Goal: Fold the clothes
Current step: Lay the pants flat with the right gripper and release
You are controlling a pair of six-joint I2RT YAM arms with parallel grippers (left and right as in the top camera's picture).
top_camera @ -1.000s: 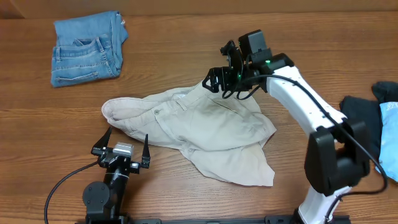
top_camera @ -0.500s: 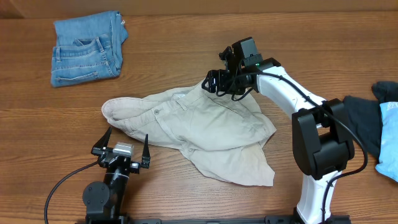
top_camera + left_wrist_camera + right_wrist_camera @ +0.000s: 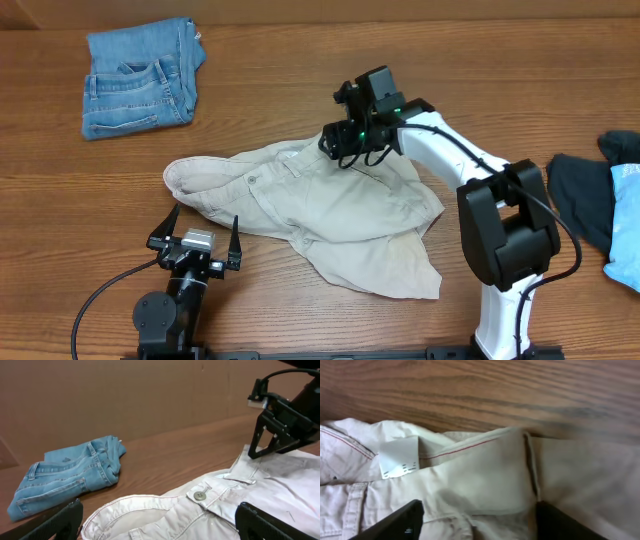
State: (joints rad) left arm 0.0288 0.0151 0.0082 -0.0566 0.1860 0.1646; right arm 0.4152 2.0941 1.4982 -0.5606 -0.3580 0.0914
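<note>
A white label [image 3: 399, 456] on the shorts [image 3: 485, 477] bears unreadable print.

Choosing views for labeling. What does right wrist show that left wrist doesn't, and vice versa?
Right wrist only: a white label on the waistband of the beige shorts, with red stitching beside it. Left wrist only: the folded jeans, a button, and the right arm's fingers above the cloth. Both: the shorts and the wooden table.
</note>
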